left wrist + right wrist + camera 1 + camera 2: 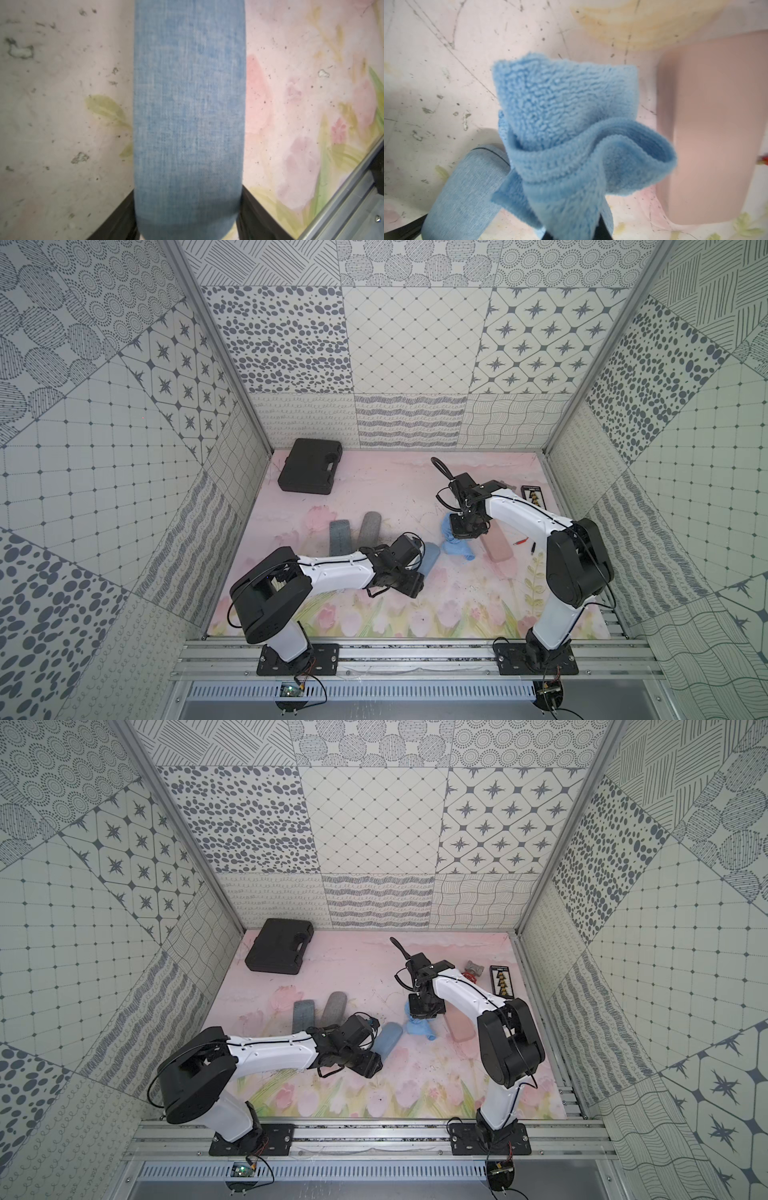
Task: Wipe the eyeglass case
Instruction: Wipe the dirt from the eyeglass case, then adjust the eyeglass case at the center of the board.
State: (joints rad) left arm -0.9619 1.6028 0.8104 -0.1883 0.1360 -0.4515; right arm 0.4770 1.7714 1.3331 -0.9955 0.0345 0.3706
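Lying on the tabletop [374,497], the eyeglass case [430,558] is being straddled by the left hand [419,570], clamping unclear; the cloth [455,549] is being clenched by the right hand [465,531]. Seemingly light and stiff, the case is best held across its width.

Grey-and-white patterned wall panels [390,344] enclose a scuffed pink floral mat [395,497], aluminium rails [415,649] along the front

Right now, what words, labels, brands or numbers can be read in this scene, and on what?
None can be read.
On the card by the right wall: pale print at its top, too small to read.
On the blue case, cloth, pink case and black box: no lettering shows.
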